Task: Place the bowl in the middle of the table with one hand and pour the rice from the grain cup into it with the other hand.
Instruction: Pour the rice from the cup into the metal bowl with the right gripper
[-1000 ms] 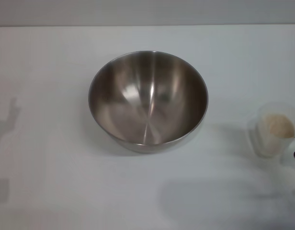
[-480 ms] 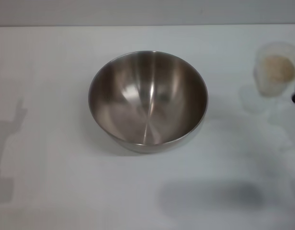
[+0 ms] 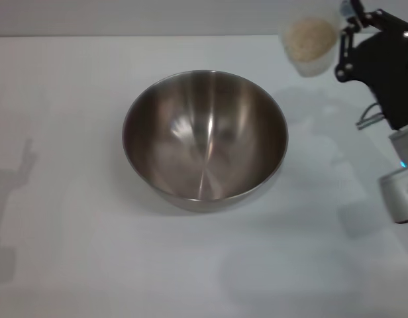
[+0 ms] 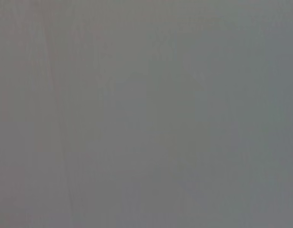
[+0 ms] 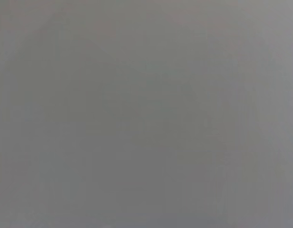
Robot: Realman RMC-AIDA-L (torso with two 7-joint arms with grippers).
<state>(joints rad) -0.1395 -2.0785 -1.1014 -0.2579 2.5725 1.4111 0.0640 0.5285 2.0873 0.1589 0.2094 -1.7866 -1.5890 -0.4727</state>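
Note:
The steel bowl (image 3: 205, 138) stands upright and empty on the middle of the white table (image 3: 71, 265). My right gripper (image 3: 342, 41) is at the upper right of the head view, shut on the translucent grain cup (image 3: 310, 46), which it holds in the air beyond the bowl's far right rim. The cup is upright or slightly tilted, and the rice (image 3: 308, 38) fills it as a pale beige mass. My left gripper is out of view; only its shadow lies on the table at the left. Both wrist views show plain grey and nothing else.
The right arm's black wrist and grey link (image 3: 396, 139) hang over the table's right side. The table's far edge (image 3: 124, 36) runs along the top of the head view.
My right gripper has lifted the grain cup from the table at the right and carried it up and leftward toward the bowl. The arm has come into view. The bowl has not moved.

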